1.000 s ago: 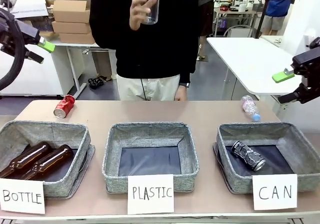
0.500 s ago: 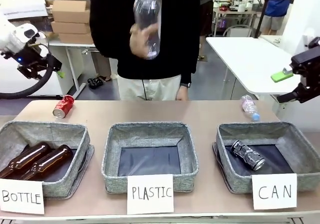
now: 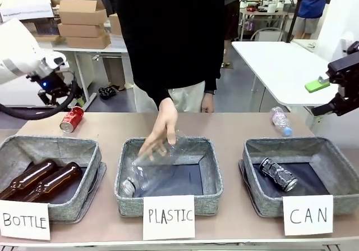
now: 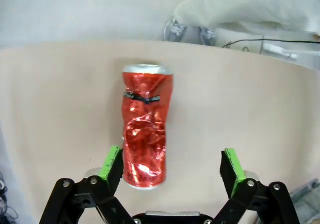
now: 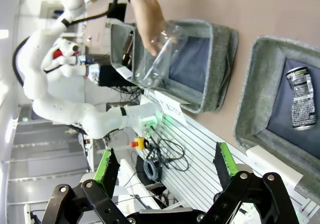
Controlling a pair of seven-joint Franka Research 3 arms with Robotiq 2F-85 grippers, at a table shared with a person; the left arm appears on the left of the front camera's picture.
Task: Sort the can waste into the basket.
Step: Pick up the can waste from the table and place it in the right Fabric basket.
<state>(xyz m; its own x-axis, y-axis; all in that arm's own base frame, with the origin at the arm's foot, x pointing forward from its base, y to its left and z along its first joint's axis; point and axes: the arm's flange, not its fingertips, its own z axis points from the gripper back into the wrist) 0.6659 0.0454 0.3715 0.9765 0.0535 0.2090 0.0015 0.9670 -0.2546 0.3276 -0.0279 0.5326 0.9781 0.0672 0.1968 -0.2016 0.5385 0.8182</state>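
Observation:
A dented red can lies on the table at the far left, behind the BOTTLE basket. In the left wrist view the red can lies lengthwise between the open fingers of my left gripper, nearer the left pad and not gripped. A black-and-silver can lies in the grey basket carded "CAN" at the right. My right gripper hangs open and empty above and behind that basket. The right wrist view looks down past my right gripper on the patterned can.
A person's hand lowers a clear plastic bottle into the middle basket carded "PLASTIC". Two brown bottles lie in the left basket. A small plastic bottle lies on the table behind the CAN basket.
The person brought the clear bottle down from chest height into the middle basket. My left arm swung in over the red can. The right arm stayed still.

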